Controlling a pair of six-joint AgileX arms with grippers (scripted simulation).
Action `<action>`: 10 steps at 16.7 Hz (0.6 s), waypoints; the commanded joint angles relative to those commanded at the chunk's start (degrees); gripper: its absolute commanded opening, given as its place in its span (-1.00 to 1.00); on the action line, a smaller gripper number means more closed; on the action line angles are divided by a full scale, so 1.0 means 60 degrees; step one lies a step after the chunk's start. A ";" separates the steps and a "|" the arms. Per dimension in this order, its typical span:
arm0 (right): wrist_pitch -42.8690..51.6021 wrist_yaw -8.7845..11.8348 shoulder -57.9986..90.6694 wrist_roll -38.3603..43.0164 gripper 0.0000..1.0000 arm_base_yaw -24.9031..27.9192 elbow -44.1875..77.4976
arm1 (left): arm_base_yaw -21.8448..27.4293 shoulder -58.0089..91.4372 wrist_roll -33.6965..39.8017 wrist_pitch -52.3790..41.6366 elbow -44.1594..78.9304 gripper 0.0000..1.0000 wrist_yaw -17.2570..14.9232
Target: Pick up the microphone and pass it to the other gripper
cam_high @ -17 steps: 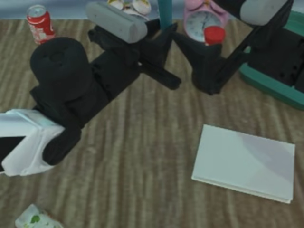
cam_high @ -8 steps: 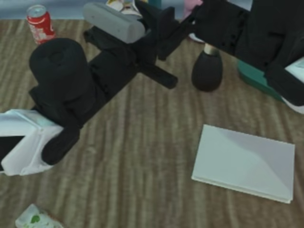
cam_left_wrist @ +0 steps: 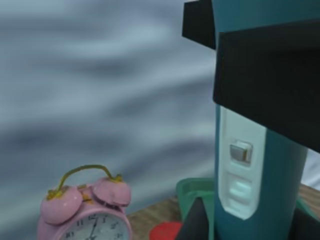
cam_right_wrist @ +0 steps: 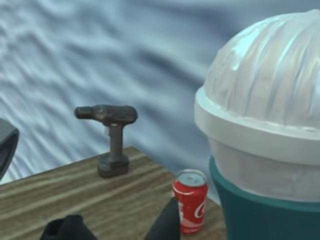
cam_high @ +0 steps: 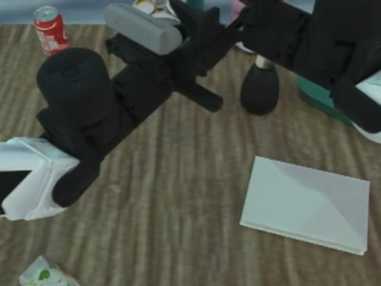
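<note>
The microphone [cam_left_wrist: 260, 190] stands upright above the table's far edge, teal handle with a white button strip, and my left gripper [cam_left_wrist: 250, 222] is shut on its lower handle. Its white-grey head [cam_right_wrist: 260, 100] fills the right wrist view. From above it is almost hidden between the two grippers. My left gripper [cam_high: 181, 39] reaches in from the left on an arm with a white segment. My right gripper [cam_high: 229, 30] comes from the right on an arm that also has a white segment. It is open, one finger [cam_left_wrist: 265, 80] in front of the upper handle and one behind.
A black bottle [cam_high: 259, 89] stands under my right arm. A white book [cam_high: 306, 202] lies front right, with a teal tray [cam_high: 321, 95] behind it. A red can [cam_high: 50, 28] is far left, near a drill [cam_right_wrist: 112, 140]. A pink alarm clock [cam_left_wrist: 87, 210] is at the back.
My right arm has swung in from the right, bringing its gripper to the microphone's upper handle. It now covers the clock and leaves the bottle showing. The left arm has barely moved.
</note>
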State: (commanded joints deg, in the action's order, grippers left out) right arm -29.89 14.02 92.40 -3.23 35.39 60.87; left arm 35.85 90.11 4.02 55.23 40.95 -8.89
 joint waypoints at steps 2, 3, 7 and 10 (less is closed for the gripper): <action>0.0000 0.0000 0.0000 0.0000 -0.06 0.0000 0.0000 | 0.0000 0.0000 0.0000 0.0000 0.0000 -1.00 0.0000; 0.0000 0.0000 0.0000 0.0000 -0.21 0.0000 0.0000 | 0.0000 0.0000 0.0000 0.0000 0.0000 -1.00 0.0000; 0.0000 0.0000 0.0000 0.0000 -0.81 0.0000 0.0000 | 0.0000 0.0000 0.0000 0.0000 0.0000 -1.00 0.0000; 0.0000 0.0000 0.0000 0.0000 -1.00 0.0000 0.0000 | 0.0000 0.0000 0.0000 0.0000 0.0000 -1.00 0.0000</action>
State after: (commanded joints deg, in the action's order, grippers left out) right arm -29.89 14.02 92.40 -3.23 35.39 60.87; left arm 35.85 90.11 4.02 55.23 40.95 -8.89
